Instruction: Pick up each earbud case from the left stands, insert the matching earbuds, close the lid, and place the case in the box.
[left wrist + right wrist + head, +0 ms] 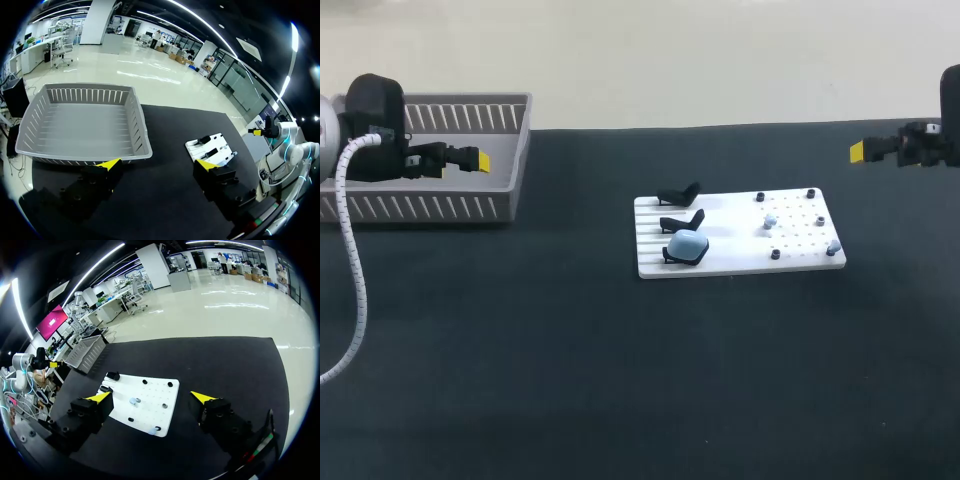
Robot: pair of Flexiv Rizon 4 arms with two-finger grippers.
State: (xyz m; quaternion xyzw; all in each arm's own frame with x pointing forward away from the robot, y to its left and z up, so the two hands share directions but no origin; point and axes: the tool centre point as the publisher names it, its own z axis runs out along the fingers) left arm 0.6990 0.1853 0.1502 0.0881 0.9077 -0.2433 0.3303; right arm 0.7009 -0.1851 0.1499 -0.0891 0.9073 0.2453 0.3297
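Because nothing has lifted it yet, the pale blue case [688, 246] sits on the nearest of three black stands [681, 220], which line the left side of a white board [740, 262]. The other two stands look bare. Small earbuds [769, 222], some dark and some pale, sit spaced out on the board's right half, probably so that fingers can take one without knocking the next. The board lies mid-table [570, 380].

The grey slatted box [430, 205] stands at the table's far left, well apart from the board, ready to receive finished cases. The left gripper [471, 158] hangs over the box and the right gripper [859, 152] hangs near the far right edge, so both are away from the board. The task seems to be at its start.

Only the head view shows the case clearly on its stand. The left wrist view looks into the box [82, 120], where no case is visible, and shows its gripper [157, 163] with fingers spread wide and holding nothing. The board [218, 142] lies beyond one finger there, partly hidden.

The right wrist view shows that gripper [150, 397] also spread wide and holding nothing. The board [150, 412] lies ahead between its fingers and the earbuds [134, 401] show as separate dots, but the case cannot be made out there.
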